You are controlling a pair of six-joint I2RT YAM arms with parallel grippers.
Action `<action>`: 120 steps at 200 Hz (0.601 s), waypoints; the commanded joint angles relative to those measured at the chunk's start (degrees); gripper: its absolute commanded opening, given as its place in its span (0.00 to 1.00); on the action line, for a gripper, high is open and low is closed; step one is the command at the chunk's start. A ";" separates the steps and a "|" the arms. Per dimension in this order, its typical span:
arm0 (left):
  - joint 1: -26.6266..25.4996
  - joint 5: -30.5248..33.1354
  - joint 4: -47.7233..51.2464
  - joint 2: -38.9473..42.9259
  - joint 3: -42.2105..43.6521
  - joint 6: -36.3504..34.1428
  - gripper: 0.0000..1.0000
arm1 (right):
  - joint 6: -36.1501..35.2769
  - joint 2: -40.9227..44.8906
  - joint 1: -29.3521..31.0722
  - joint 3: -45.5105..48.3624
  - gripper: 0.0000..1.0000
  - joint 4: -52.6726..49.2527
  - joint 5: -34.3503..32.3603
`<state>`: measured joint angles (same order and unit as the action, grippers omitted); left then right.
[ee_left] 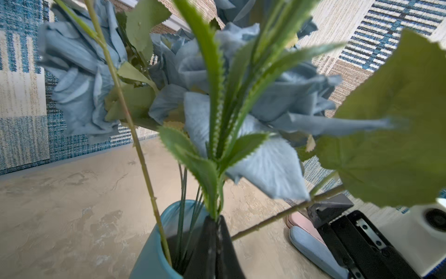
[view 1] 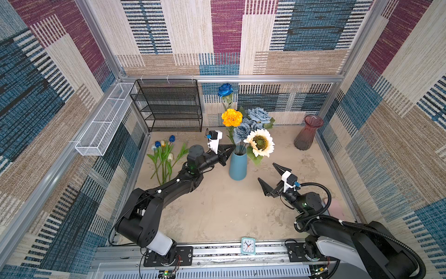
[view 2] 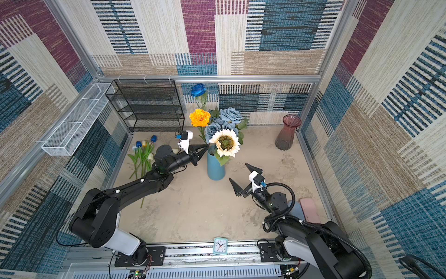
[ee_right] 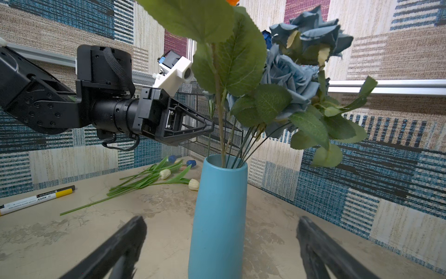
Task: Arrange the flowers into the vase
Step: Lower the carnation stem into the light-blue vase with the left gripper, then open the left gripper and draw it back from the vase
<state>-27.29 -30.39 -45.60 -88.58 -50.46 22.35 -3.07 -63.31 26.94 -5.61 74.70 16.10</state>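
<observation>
A blue vase (view 1: 237, 166) (view 2: 215, 166) stands mid-table and holds dusty-blue roses (view 1: 259, 115) (ee_right: 289, 75), a cream sunflower (view 1: 260, 142), a deep-blue rose (view 1: 225, 89) and an orange bloom (view 1: 231, 117). My left gripper (view 1: 231, 147) (ee_left: 216, 219) is at the vase's rim (ee_left: 169, 212), shut on the orange bloom's leafy green stem (ee_left: 214, 193). Several tulips (view 1: 164, 152) (ee_right: 166, 174) lie on the table left of the vase. My right gripper (view 1: 266, 171) (ee_right: 222, 219) stands wide open in front of the vase, apart from it and holding nothing.
A red glass vase (view 1: 309, 132) stands at the back right. At the back left are a black mesh shelf (view 1: 169, 106) and a white wire basket (view 1: 103, 125). A small clock (view 1: 248, 246) sits on the front rail. Pink and blue cases (view 2: 310, 210) lie by the right arm, and a marker (ee_right: 36, 199) lies left.
</observation>
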 commanded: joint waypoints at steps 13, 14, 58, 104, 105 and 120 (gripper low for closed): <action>-0.35 -0.14 3.15 2.09 -0.17 -5.39 0.30 | -0.18 0.02 0.04 -0.46 1.00 2.21 0.03; -0.38 0.01 3.42 2.18 -0.26 -5.52 0.30 | -0.18 0.03 0.00 -0.46 1.00 2.21 0.01; -0.35 4.38 14.87 6.79 0.57 -10.66 0.46 | -0.25 -0.41 0.04 -0.55 1.00 2.30 0.10; -0.40 7.34 20.21 11.47 3.90 -14.38 0.57 | -0.24 0.03 -0.01 -0.61 1.00 1.95 0.07; -0.40 7.35 20.25 11.57 3.93 -14.45 0.57 | -0.26 0.03 0.02 -0.58 1.00 1.99 0.07; -0.40 7.20 20.56 12.61 4.99 -15.42 0.63 | -0.16 -0.06 0.04 -0.63 1.00 2.01 0.07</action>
<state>-27.75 -24.12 -27.07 -77.41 -46.61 10.57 -3.09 -63.44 26.94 -5.63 74.70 16.05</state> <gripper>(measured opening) 0.593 0.996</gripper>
